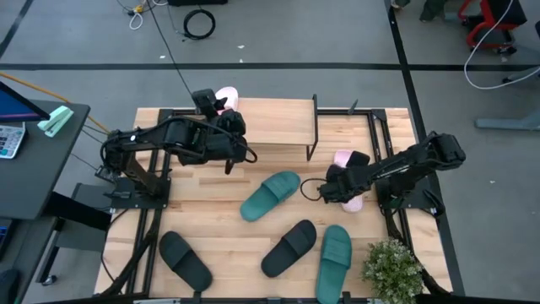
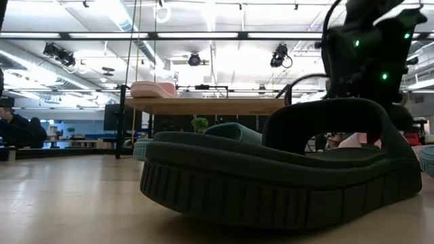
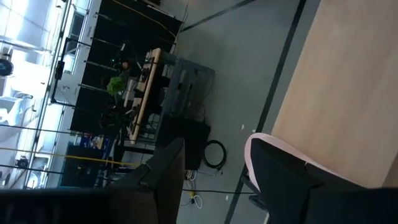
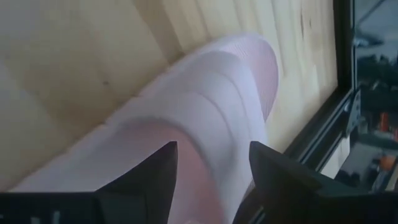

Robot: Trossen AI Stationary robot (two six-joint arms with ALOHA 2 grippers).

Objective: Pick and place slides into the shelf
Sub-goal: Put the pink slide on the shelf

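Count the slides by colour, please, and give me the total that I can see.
Pale pink slides: 2, one on the shelf top, one on the table at the right gripper
Teal green slides: 2
Black slides: 2
Total: 6

One pink slide [image 1: 226, 98] on shelf [image 1: 278, 122]; five slides on table.

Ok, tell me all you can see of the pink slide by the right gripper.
The pale pink slide is matte foam with a wide ribbed strap. It lies flat on the wooden tabletop near its right edge. The right gripper sits directly over it, fingers open astride the strap; I cannot tell whether they touch it.
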